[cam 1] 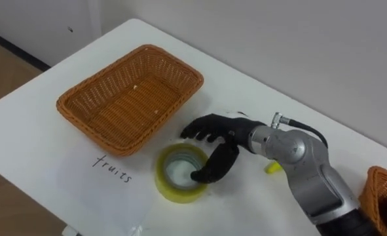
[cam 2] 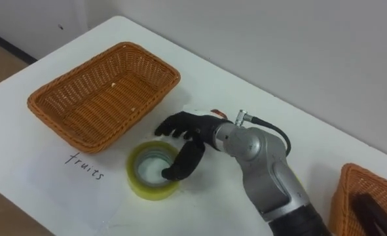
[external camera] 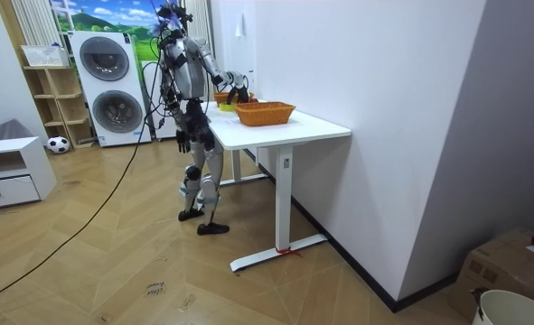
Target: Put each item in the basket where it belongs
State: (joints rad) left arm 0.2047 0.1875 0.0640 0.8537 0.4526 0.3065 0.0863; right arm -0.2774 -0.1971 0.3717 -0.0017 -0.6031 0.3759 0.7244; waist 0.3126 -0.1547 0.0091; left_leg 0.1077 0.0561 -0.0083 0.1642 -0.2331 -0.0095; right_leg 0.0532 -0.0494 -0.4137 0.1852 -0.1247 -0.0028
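- My right hand [cam 1: 227, 136] is down on the white table [cam 1: 29, 141], right at the roll of yellow tape [cam 1: 178, 172].
- The thumb dips into the roll's hole and rests against the inside of the ring.
- The fingers [cam 1: 196, 128] are spread and only loosely bent, over the table just past the roll's far rim. They are not closed, so nothing is gripped yet.
- The roll lies flat, hole up, just in front of the big basket [cam 1: 82, 108] and near a handwritten label [cam 1: 112, 168] on the tabletop.
- My left hand [external camera: 183, 140] hangs low by my hip as I stand at the table's long side.
- Count: one roll of tape.
- Two wicker baskets. The big one on my left has nothing in it, and the second basket [cam 2: 358, 190] is at my far right with something dark [cam 2: 376, 208] inside that I can't make out.
- One small yellow thing [cam 1: 272, 168] lies on the table, just beside my forearm.
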